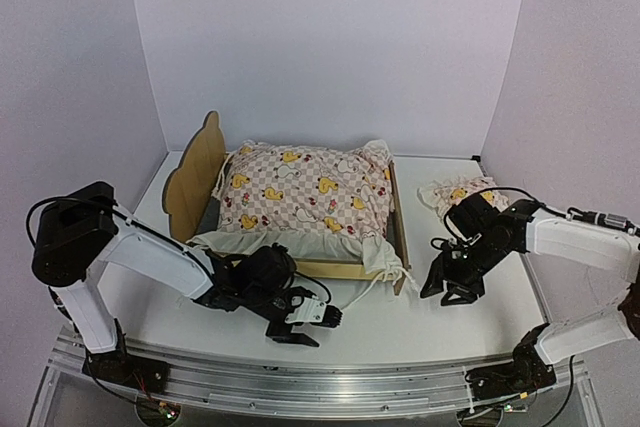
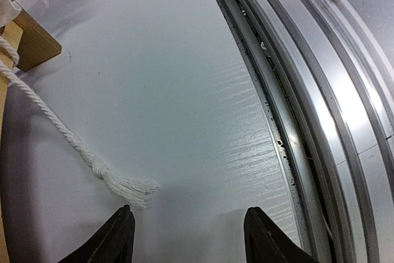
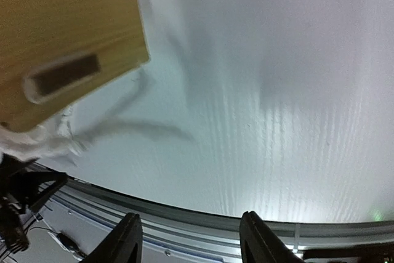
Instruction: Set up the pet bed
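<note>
White table (image 1: pixel 400 322), and the bed (image 1: pixel 195 182) sits on it left of centre, toward the back edge, its headboard facing the left edge. The quilt (image 1: pixel 300 192) is heaped inside the frame and fills it, its ruffle spilling over the near rail. The pillow (image 1: pixel 455 190) lies by the right edge, apart from the bed. Left gripper (image 2: pixel 188 226) hangs low near the front edge with fingers spread and nothing between them. Right gripper (image 3: pixel 191 226) is just off the bed's near right corner, also parted and empty. A white cord (image 2: pixel 61 133) trails from that corner, its frayed end just beside a left finger.
</note>
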You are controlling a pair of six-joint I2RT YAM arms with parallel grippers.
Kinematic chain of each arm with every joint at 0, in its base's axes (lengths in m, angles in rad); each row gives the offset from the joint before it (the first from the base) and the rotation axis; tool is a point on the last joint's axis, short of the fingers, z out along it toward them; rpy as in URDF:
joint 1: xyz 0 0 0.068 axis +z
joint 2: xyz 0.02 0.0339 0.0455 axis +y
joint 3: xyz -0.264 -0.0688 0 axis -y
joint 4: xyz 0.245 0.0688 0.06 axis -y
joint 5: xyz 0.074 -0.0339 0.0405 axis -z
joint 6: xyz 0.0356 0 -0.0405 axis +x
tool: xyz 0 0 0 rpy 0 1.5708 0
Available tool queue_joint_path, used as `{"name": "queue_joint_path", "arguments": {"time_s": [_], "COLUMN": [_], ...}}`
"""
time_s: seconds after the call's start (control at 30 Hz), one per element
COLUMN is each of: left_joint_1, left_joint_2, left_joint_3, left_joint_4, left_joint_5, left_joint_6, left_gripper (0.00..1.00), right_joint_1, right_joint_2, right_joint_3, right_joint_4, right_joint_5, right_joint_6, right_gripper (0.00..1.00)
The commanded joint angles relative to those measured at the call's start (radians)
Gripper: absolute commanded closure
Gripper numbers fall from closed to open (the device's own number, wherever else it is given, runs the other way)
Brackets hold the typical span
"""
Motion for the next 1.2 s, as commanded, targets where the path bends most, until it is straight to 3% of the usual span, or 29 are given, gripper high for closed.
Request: {"name": "queue_joint_path", "arguments": {"time_s": [0.0, 0.1, 0.3, 0.6, 0.83, 1.0, 1.1, 1.17], "left_joint_1": [0.004, 0.014, 0.102, 0.469, 0.69, 0.789, 0.817, 0.823], "left_joint_2": [-0.147, -0.24, -0.407, -0.587, -0.73, -0.794, -0.822, -0.833], "left_joint_3": [0.038, 0.074, 0.168, 0.386, 0.342, 0.248, 0.176, 0.143], "left_joint_4": [-0.072, -0.164, -0.4, -0.436, -0.423, -0.461, -0.469, -0.469], "left_joint_5": [0.008, -0.02, -0.12, -0.214, -0.274, -0.272, -0.28, -0.273], "left_joint_6": [0.014, -0.006, -0.113, -0.288, -0.356, -0.417, -0.421, -0.411], "left_gripper": [0.35, 0.32, 0.31, 0.27, 0.27, 0.26, 0.26, 0.26], "right_joint_1": [0.004, 0.004, 0.009, 0.01, 0.01, 0.01, 0.008, 0.003], "right_joint_2": [0.016, -0.011, 0.016, 0.287, 0.489, 0.574, 0.582, 0.573], "right_joint_3": [0.034, 0.162, 0.423, 0.663, 0.706, 0.715, 0.685, 0.66], "right_joint_4": [-0.271, -0.345, -0.271, -0.093, -0.019, -0.015, -0.015, -0.016], "right_joint_5": [0.142, 0.323, 0.388, 0.429, 0.395, 0.404, 0.485, 0.535], "right_joint_6": [0.007, -0.026, -0.158, -0.215, -0.202, -0.193, -0.182, -0.178], "right_gripper": [0.37, 0.34, 0.32, 0.39, 0.43, 0.57, 0.71, 0.75]}}
